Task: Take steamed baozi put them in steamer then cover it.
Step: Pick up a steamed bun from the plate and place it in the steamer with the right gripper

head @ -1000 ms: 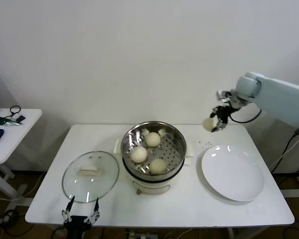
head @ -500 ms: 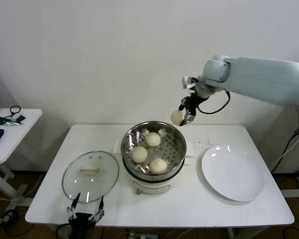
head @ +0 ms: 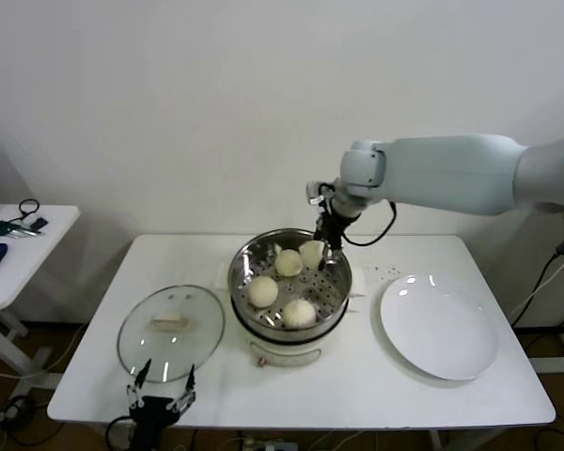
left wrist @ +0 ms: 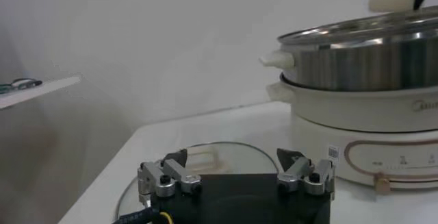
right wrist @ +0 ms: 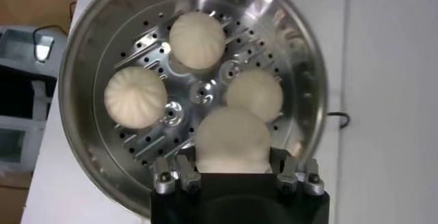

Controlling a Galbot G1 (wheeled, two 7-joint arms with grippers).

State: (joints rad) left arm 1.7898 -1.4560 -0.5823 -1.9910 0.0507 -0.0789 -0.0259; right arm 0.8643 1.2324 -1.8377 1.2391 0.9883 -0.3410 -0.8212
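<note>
While the right hand (head: 321,252) grips the last baozi (head: 311,253) at centre frame, releasing early risks it bouncing off the steamer (head: 254,254) rim.

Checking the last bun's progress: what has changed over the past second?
The right pincer carried the fourth baozi leftward from above the plate to over the steamer, still gripped. Three baozi inside and the lid stayed put; the left pincer shifted slightly.

The steamer (head: 334,282) is shiny perforated metal on a smooth cream plastic base; the baozi (head: 262,291) look matt and doughy; the cover (head: 136,348) is clear metal-rimmed glass; the plate (head: 439,326) is glossy white.
</note>
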